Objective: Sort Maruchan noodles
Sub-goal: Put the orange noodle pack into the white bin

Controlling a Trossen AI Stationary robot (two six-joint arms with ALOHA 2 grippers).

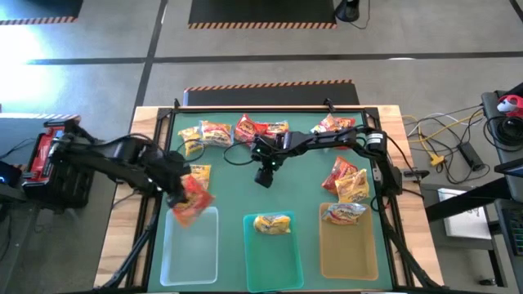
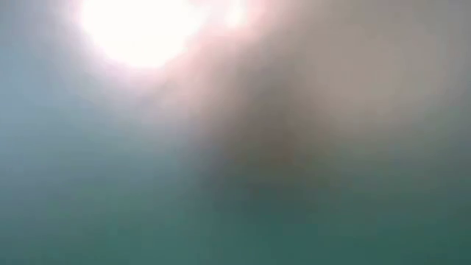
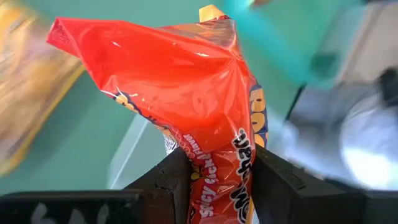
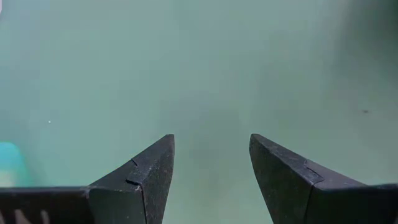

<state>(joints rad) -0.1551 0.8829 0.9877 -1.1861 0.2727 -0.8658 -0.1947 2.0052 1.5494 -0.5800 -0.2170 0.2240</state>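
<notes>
Green mat (image 1: 245, 188) lies bare under the parted right pincer (image 4: 211, 174).

About eleven noodle packets (image 1: 263, 128); three trays (image 1: 190, 245); two pincers (image 1: 264, 177).

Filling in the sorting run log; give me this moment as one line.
left gripper: shut on red packet, above clear tray | right gripper: open, empty, mid-table | teal tray: one yellow packet
</notes>
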